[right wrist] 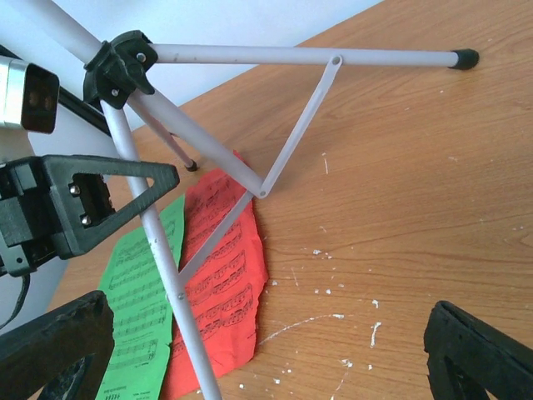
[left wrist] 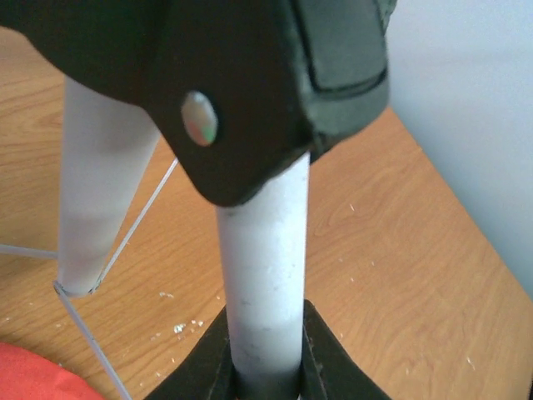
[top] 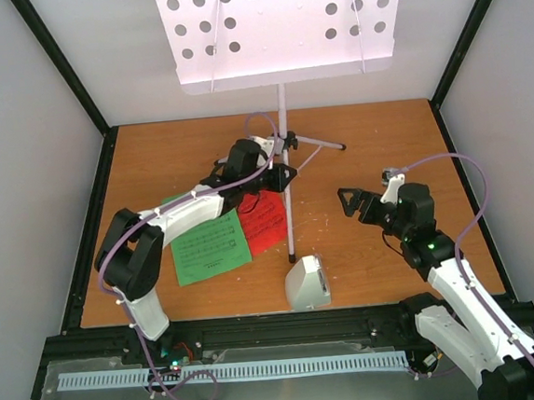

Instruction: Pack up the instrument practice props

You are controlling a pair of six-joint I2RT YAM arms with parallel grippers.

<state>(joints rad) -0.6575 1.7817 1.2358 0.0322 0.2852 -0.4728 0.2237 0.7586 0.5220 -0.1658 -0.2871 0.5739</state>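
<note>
The white perforated music stand [top: 279,21] rises on a thin silver pole [top: 291,212] at the back middle of the table. My left gripper [top: 281,174] is shut on a tripod leg, its black fingers [left wrist: 333,350] pressed to both sides of the tube. Under the tripod lie the red sheet [top: 267,221] and the green sheet [top: 210,247], flat on the wood. The white metronome [top: 307,283] stands near the front edge. My right gripper [top: 351,202] hangs open to the right of the stand, holding nothing, looking at the tripod leg [right wrist: 308,55] and the red sheet [right wrist: 225,283].
The wooden table [top: 384,143] is boxed in by white walls and black frame rails [top: 92,234]. A slotted white cable duct [top: 235,371] runs along the front. The tripod's legs spread low over the wood, one reaching back right [top: 323,143]. White specks dot the table [right wrist: 350,317].
</note>
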